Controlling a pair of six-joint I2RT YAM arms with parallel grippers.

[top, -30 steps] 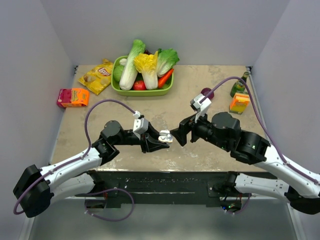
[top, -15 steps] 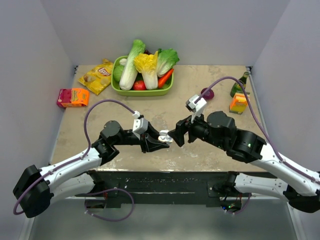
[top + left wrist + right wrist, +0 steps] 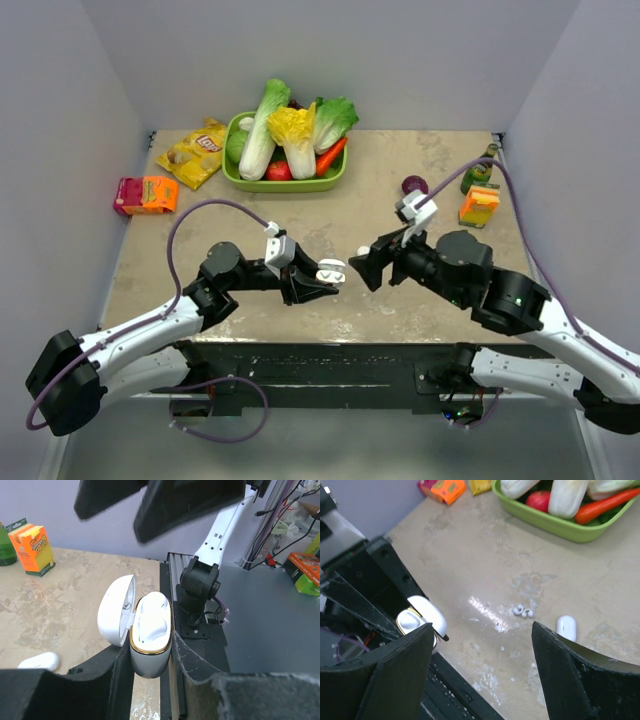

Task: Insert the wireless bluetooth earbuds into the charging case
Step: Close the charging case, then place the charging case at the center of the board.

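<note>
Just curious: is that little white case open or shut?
Open. The case has its lid swung aside, leaving the inside showing.

Probably a robotics lab test cell: plain grey partition walls (image 3: 330,50) box in the mottled tabletop (image 3: 400,160), with purple cabling (image 3: 172,250) and aluminium framing (image 3: 166,567).

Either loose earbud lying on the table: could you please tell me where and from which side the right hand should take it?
I'd pinch the earbud across its narrow width, coming straight down with the open right hand: it is small and curled, with the other earbud lying close beside it.
</note>
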